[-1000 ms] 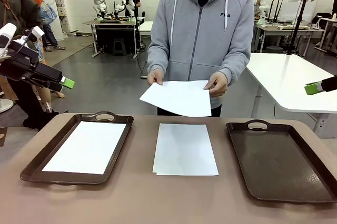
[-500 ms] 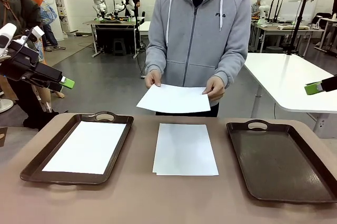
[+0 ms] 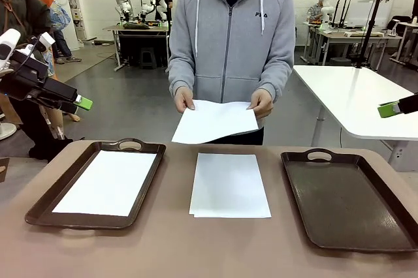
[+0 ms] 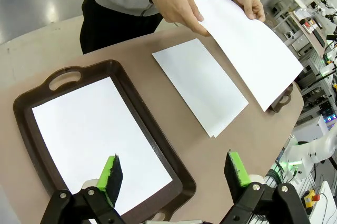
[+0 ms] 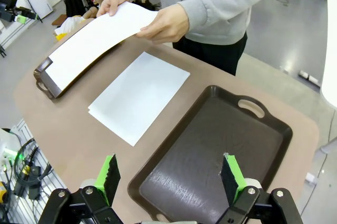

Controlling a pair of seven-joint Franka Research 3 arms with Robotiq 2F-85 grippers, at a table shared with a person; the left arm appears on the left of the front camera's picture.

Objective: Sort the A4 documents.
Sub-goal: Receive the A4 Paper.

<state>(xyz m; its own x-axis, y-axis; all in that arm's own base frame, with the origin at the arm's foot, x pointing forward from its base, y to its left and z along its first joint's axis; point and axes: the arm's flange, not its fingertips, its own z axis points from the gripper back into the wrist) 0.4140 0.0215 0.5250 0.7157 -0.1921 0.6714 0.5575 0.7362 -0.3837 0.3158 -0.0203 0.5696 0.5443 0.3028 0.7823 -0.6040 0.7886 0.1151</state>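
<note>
1. Since a second ago the person (image 3: 228, 43) shifts leftward, holding a sheet (image 3: 215, 121) above the stack (image 3: 228, 185) on the table (image 3: 163, 245).
2. Left gripper (image 4: 174, 169) and right gripper (image 5: 168, 174) gape wide, empty.
3. Best pinch its free near edge, level.

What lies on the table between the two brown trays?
Front view: white A4 sheets lie flat there, apart from the left tray and the right tray.
</note>
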